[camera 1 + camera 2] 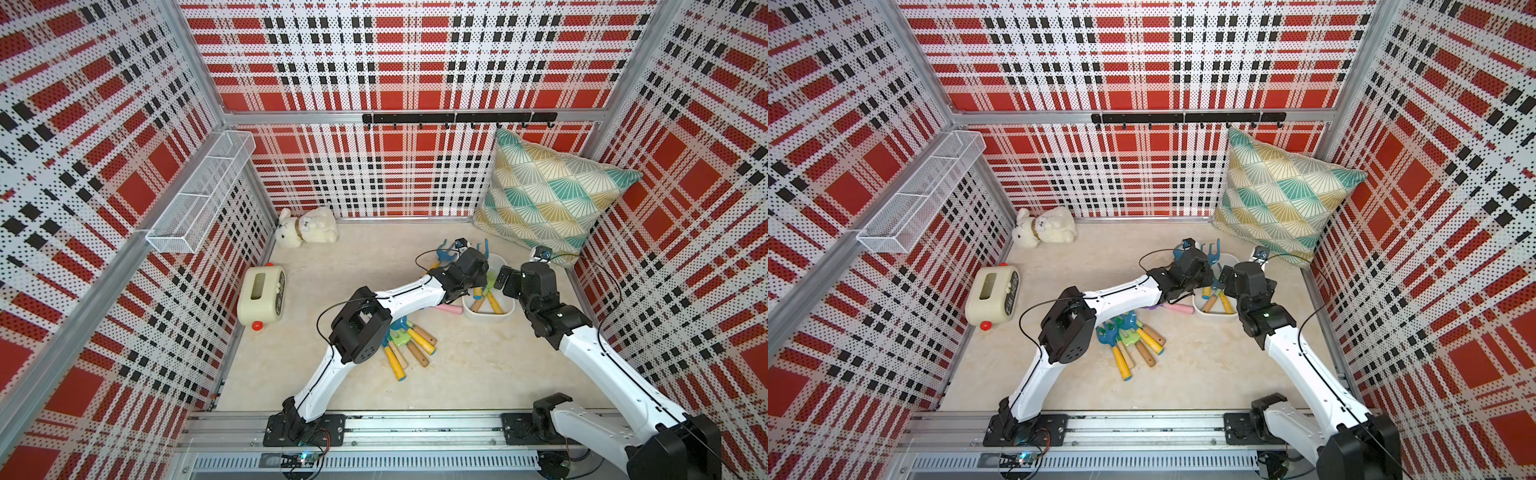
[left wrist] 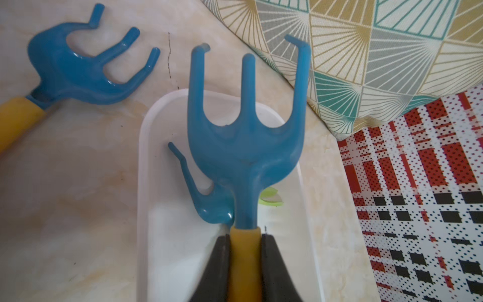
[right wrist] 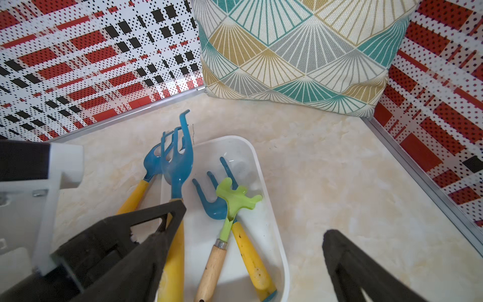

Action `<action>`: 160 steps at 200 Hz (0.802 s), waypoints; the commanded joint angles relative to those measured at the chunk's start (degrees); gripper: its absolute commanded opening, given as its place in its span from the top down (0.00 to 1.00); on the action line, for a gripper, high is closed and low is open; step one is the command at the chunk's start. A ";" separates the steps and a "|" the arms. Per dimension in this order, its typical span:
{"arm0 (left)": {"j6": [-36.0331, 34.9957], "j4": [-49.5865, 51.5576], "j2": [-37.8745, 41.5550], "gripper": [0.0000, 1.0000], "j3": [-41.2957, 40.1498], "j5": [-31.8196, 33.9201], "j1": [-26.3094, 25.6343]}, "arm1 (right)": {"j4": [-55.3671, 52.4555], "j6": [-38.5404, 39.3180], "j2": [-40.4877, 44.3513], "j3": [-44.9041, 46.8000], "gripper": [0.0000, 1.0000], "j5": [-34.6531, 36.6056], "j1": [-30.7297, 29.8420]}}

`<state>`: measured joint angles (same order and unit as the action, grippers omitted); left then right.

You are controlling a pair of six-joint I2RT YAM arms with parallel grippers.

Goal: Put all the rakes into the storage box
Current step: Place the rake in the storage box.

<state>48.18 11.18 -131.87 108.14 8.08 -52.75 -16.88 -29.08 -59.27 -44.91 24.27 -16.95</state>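
Blue rake (image 2: 245, 146), yellow handle pinched in the left gripper (image 2: 245, 236), hangs lengthwise over the storage box (image 2: 142, 157); right gripper (image 3: 254, 221) gapes empty alongside.

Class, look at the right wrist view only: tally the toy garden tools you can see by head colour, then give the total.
Blue: 3 (held rake, loose rake beside the box, boxed rake)
Green: 1 (green tool, in the box)
Total: 4
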 commanded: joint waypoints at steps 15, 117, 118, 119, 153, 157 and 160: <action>1.22 -4.24 1.53 0.71 -1.81 -0.98 -0.43 | 0.33 -0.76 0.69 0.83 0.00 0.32 0.50; -1.53 -11.53 24.87 0.22 -25.00 2.19 2.52 | 1.28 2.03 -0.71 0.82 0.00 -6.00 0.56; -1.61 -11.53 25.29 0.22 -25.35 2.33 2.63 | 1.39 2.24 -0.69 0.85 0.00 -6.43 0.58; -1.69 -11.53 25.63 0.22 -25.70 2.40 2.73 | 1.49 2.39 -0.73 0.86 0.00 -6.83 0.55; -4.62 -11.87 39.07 0.22 -39.20 4.34 7.58 | 6.07 6.14 -0.34 2.97 0.09 -20.22 0.54; -4.83 -11.87 40.84 0.22 -41.12 4.21 8.32 | 6.35 6.38 -0.80 2.98 0.11 -21.74 0.58; -5.03 -11.92 42.22 0.21 -42.55 4.24 8.89 | 6.60 6.41 -1.05 2.98 0.11 -22.81 0.52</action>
<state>46.30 0.34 -97.82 73.52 9.85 -47.53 -13.98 -25.80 -59.66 -43.03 13.08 -16.69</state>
